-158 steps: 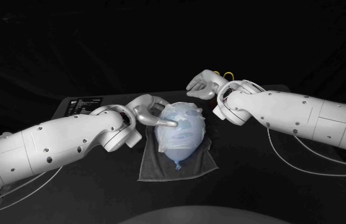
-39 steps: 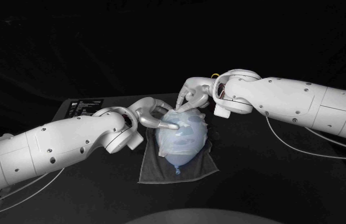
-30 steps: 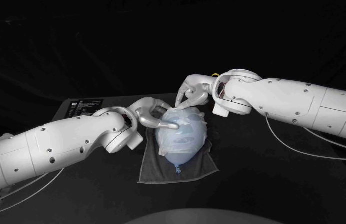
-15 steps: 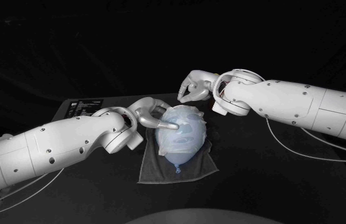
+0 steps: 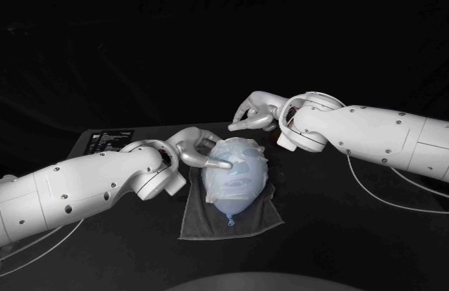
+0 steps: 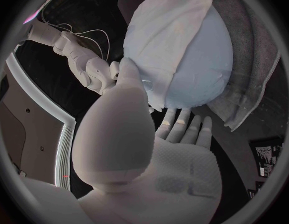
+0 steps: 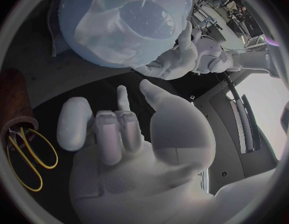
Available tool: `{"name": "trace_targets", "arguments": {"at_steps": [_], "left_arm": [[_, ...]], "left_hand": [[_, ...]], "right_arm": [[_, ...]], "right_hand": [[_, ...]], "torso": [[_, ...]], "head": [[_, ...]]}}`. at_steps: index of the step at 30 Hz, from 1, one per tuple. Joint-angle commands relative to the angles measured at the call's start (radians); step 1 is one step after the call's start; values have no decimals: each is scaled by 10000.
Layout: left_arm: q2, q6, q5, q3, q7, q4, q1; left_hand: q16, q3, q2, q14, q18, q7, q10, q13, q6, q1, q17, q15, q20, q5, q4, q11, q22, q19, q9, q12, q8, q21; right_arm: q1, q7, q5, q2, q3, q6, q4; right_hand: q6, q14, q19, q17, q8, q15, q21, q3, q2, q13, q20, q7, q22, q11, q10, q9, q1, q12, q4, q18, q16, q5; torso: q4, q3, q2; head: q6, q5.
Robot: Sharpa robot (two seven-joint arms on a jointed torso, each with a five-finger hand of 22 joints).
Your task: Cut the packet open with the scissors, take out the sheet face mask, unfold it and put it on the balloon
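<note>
A pale blue balloon (image 5: 230,197) lies on a dark towel (image 5: 251,217) with the white sheet mask (image 5: 239,162) draped over its upper part. My left hand (image 5: 194,149) rests at the balloon's left side, one finger pressed against it and the others flat beside it (image 6: 181,127). My right hand (image 5: 254,113) hovers above the balloon's far end, loosely curled and holding nothing. From the right wrist, the mask's eye hole shows on the balloon (image 7: 129,22), with the right hand (image 7: 126,149) clear of it.
Yellow-handled scissors (image 7: 26,159) sit in a brown holder (image 7: 14,102) near the right hand. A dark flat packet with white print (image 5: 108,137) lies at the table's back left. The towel's front end reaches toward me.
My right hand, whose fingers touched the mask at the balloon's far end a second ago, has lifted up and away from it. The left hand and the balloon have stayed put.
</note>
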Motion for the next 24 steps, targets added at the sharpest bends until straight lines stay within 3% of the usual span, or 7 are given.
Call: {"name": "trace_targets", "arguments": {"at_steps": [1,9,16,24], "left_arm": [[47,246,60,-39,-66,21,-34],[40,246,67,-39,-59,26,-34],[29,242,78,-39,-55,35,-34],[27,242,96,-40,-53,-22,-34]], "left_hand": [[-8,-2,21,44,94,1409,78,6,75,108,9,-10,-20,-3,0,-7,-2,14,9,40,49,29],[-7,4,24,58,103,1409,80,5,88,124,13,-14,-20,-3,0,-9,-7,4,15,48,65,26],[-7,4,24,58,103,1409,80,5,88,124,13,-14,-20,-3,0,-9,-7,4,15,48,65,26],[-5,5,26,71,109,1409,85,4,100,136,17,-17,-19,-2,1,-11,-11,-3,21,56,79,24]], "right_arm": [[-2,492,737,-2,2,808,-17],[-67,490,809,38,-16,1756,-138],[-127,455,788,105,-23,2113,-229],[-145,537,776,67,-26,2363,-162]], "right_hand": [[-152,1058,-8,2634,-201,78,48,-323,-110,2627,140,22,27,108,1041,-77,36,57,204,-55,41,35],[-196,1058,-1,2634,-599,190,57,-858,-65,2627,286,142,88,216,1041,-252,723,57,485,-43,41,35],[-67,1058,11,2634,-681,201,71,-1043,13,2627,307,142,125,224,1041,-295,1029,57,550,-44,41,35],[353,1058,20,2634,-689,149,79,-1182,254,2627,278,64,166,163,1041,-330,1489,57,596,-44,41,37]], "torso": [[7,4,1],[0,3,10],[8,1,10],[-4,-4,-4]], "head": [[20,-6],[-26,3],[-44,9],[-63,12]]}}
